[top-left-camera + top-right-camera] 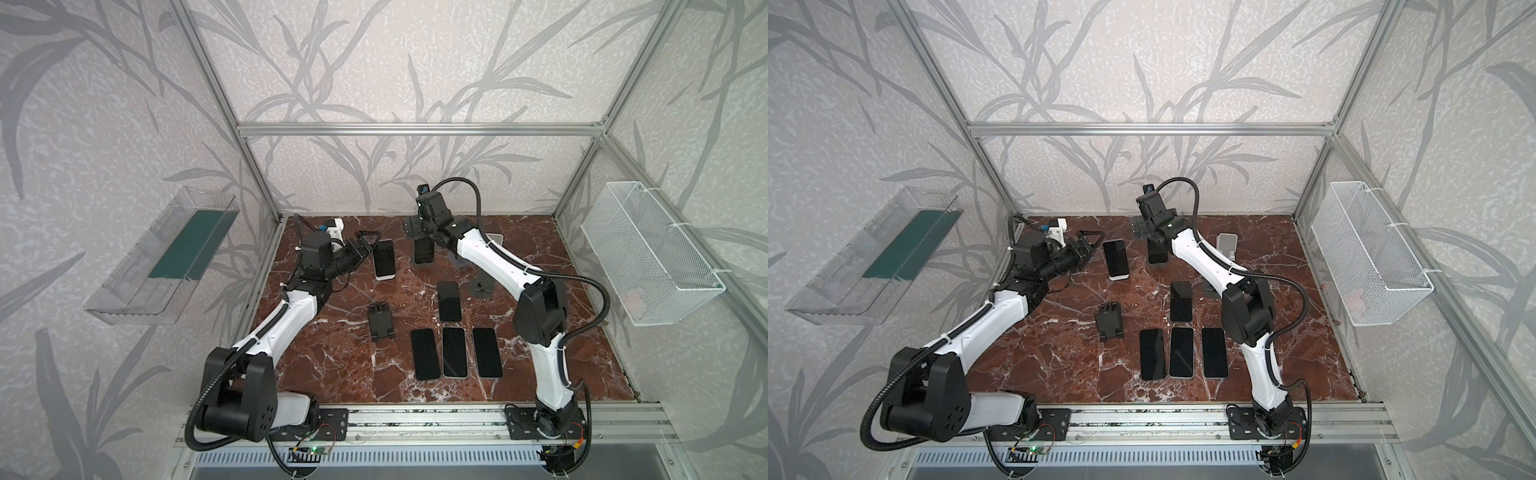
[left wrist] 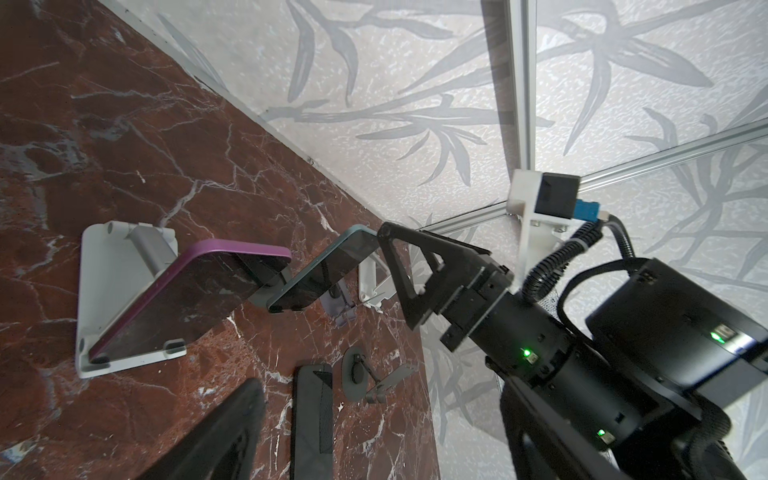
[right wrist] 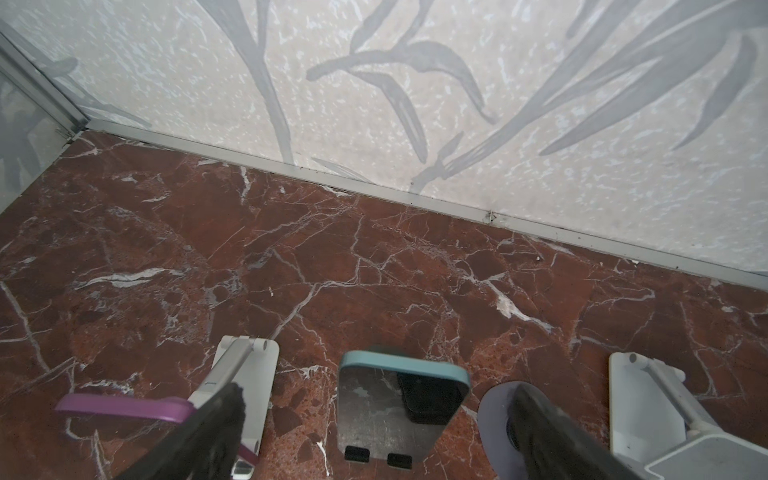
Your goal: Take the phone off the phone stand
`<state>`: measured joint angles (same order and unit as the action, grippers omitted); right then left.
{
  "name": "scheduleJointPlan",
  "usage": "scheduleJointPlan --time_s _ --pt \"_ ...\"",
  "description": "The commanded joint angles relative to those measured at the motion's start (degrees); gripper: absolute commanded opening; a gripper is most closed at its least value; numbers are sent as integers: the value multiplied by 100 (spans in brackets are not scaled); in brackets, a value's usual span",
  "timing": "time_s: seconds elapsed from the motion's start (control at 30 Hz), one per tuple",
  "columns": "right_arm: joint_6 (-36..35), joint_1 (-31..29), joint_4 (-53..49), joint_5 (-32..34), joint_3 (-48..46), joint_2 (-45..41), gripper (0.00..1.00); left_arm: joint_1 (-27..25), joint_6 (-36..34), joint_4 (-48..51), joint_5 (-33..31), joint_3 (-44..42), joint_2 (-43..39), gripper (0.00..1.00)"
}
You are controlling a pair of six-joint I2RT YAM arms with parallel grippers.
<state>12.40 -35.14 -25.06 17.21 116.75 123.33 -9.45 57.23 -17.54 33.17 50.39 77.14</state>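
A teal-edged phone (image 3: 399, 403) leans upright on a black phone stand (image 3: 357, 454) at the back of the table, also in both top views (image 1: 424, 251) (image 1: 1157, 251). My right gripper (image 3: 380, 399) (image 1: 420, 237) hangs over it, open, one finger on each side and touching nothing. To its left, a purple-edged phone (image 2: 187, 299) (image 1: 383, 259) rests on a white stand (image 2: 99, 266). My left gripper (image 1: 365, 245) (image 2: 380, 415) is above and to the left of that phone, open and empty.
Three dark phones (image 1: 454, 351) lie flat in a row at the front, another phone (image 1: 449, 301) behind them. An empty black stand (image 1: 381, 322), a grey round-based stand (image 1: 480, 286) and a white stand (image 1: 1227, 243) stand nearby. A wire basket (image 1: 648, 253) hangs on the right, a clear tray (image 1: 166, 253) on the left.
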Motion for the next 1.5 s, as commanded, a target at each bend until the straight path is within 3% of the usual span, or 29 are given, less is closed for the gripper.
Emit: scheduleJointPlan --time_s 0.0,0.2,0.47,0.73,0.93,1.47 --pt "144 23 -300 85 389 204 99 -21 106 -267 143 -55 -116 89" --pt "311 28 -780 281 1039 613 99 -21 121 -281 107 -82 -91 89" --pt "482 41 -627 279 880 508 99 -21 375 -482 123 -160 39 89" --pt "702 189 -486 -30 897 643 99 -22 685 -892 221 -254 207 89" --pt "406 306 -300 -586 985 771 99 3 708 -960 271 -247 307 89" --pt "316 355 -984 -133 1904 1352 99 22 609 -733 247 -170 343 90"
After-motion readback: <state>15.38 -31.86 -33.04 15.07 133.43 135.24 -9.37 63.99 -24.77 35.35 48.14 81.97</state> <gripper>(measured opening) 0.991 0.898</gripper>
